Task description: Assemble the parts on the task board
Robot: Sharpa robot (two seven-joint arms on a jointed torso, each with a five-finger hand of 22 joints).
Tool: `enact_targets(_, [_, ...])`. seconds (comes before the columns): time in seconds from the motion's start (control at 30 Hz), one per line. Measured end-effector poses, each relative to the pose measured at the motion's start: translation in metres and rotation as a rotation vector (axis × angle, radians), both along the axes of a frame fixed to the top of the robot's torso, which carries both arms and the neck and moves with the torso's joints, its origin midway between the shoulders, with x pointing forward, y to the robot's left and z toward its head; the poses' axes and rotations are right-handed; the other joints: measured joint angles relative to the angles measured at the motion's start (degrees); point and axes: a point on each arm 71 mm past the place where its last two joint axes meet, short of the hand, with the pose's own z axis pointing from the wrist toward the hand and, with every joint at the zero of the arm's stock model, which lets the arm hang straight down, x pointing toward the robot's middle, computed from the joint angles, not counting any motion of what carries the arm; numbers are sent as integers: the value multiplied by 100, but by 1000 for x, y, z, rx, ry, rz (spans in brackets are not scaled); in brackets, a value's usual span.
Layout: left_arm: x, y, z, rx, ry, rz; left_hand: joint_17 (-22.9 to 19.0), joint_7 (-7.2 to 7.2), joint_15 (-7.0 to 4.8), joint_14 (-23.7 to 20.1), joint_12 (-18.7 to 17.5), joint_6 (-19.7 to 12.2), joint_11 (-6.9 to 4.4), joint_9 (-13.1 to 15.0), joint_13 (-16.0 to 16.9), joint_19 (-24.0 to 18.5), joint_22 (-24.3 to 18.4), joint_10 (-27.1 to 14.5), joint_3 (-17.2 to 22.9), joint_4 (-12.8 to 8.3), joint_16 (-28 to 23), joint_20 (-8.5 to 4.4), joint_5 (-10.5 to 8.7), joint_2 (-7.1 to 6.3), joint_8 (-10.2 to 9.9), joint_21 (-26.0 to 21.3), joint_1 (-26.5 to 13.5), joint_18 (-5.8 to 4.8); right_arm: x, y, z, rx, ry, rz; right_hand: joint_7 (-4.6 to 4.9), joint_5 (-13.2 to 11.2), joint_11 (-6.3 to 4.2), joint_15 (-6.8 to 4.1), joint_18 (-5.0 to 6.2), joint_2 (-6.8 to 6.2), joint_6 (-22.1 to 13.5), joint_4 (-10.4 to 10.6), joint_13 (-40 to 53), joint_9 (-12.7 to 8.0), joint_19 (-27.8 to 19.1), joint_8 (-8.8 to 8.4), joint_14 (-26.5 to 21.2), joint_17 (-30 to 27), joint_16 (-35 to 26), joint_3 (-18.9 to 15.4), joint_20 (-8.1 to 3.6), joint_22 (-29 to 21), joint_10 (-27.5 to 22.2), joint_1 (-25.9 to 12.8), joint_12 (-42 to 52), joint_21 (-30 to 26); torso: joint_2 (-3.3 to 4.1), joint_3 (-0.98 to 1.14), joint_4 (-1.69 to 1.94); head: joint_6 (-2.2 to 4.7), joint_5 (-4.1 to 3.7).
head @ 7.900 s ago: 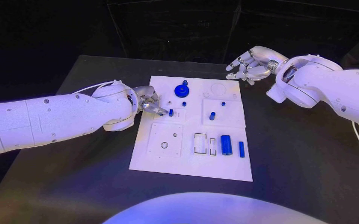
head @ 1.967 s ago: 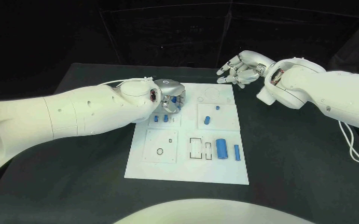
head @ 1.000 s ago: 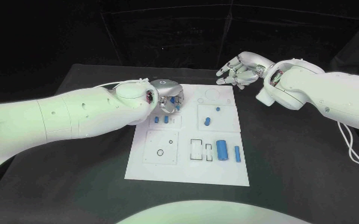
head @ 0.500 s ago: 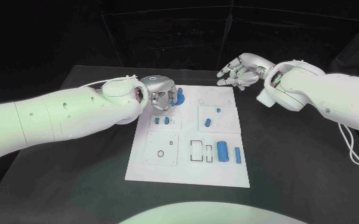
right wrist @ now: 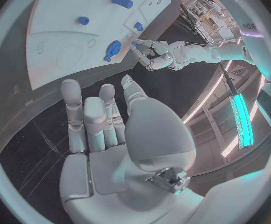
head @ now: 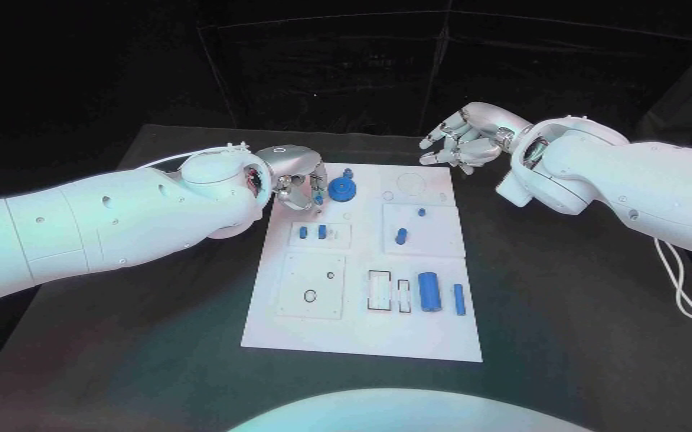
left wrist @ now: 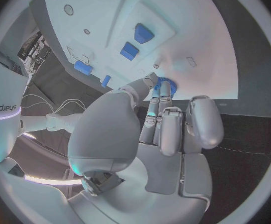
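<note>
right now my left hand (head: 299,180) sits at the far left corner of the white board (head: 433,327), beside the round blue knob (head: 343,190). from the left wrist camera its fingers (left wrist: 163,92) reach down beside that knob (left wrist: 163,86) and their tips hold a small blue peg, clear of its rim. my right hand (head: 464,138) hangs over the black table (head: 577,292) just past the board's far right corner, fingers spread and loosely bent, holding nothing; the right wrist camera shows the same slack palm (right wrist: 104,134) with the board (right wrist: 61,30) beyond it. on the board i see two small blue pegs (head: 312,233) side by side just nearer me than the knob, two more small blue pieces (head: 408,224) in the right middle panel, and a thick blue cylinder (head: 431,288) next to a thinner blue rod (head: 459,298) near the front right, beside two rectangular slots (head: 394,291).
</note>
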Motion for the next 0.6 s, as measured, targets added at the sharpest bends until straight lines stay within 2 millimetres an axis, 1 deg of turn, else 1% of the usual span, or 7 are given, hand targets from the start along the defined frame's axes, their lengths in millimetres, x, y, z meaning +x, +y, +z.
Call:
enact_targets(0.23, [1,3,-2,6,16,7,0,0,0,0,0,0,0,0,-5,0,-1,0,-16,16,0,0,0,0,0,-1,0,0,0,0,0,0,0,0,0,0,0,0,0,0,0,0,0,0,0,0,0,0,0,0,0,-1,0,0,0,0,-1,3,-2,-9,19])
enact_targets(0.33, [2,3,-3,10,21,10,0,0,0,0,0,0,0,0,-4,0,-1,0,-16,16,0,0,1,-23,0,-1,-23,0,0,0,0,-1,-1,0,0,0,0,0,0,0,0,0,0,0,0,0,0,0,0,0,0,-8,0,0,0,0,-3,3,-2,-2,33])
enact_targets(0.6, [3,1,-7,17,36,8,0,-1,0,0,-22,-1,0,0,-4,0,-1,-1,-16,16,0,0,1,-23,0,-2,-23,1,0,1,0,-4,-3,2,0,0,0,0,0,0,0,0,0,0,0,0,0,0,0,0,0,-8,0,0,0,0,-3,3,-6,-3,35])
